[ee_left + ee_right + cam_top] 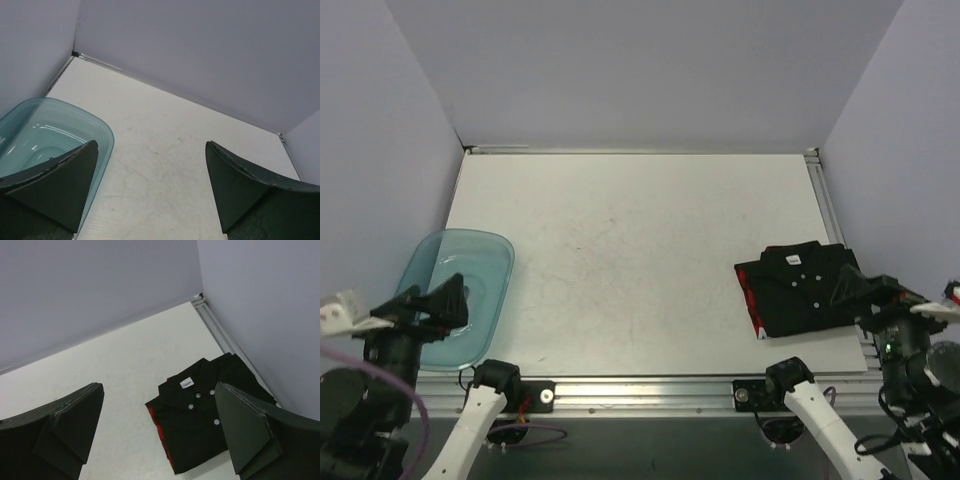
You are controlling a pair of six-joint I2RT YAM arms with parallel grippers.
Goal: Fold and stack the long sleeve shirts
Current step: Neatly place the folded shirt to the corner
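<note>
Reading this as last step: black shirt (200,425) lies folded atop red-check shirt (159,429), just ahead of your right claw (157,390), jaws apart, nothing held. Left claw (150,145) apart, teal tub (102,127) at its left. Next, you lift clear without snagging cloth.

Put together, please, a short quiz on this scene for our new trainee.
1. True or false: the folded black shirt lies on top of the red-and-black check shirt.
2. Where does the teal plastic tub sit on the table? A) near the left edge, by the left arm; B) in the far right corner; C) on top of the shirts.
3. Fill in: the left claw and the right claw are both ____ and hold nothing.

Key: 1 true; 2 A; 3 open.
</note>
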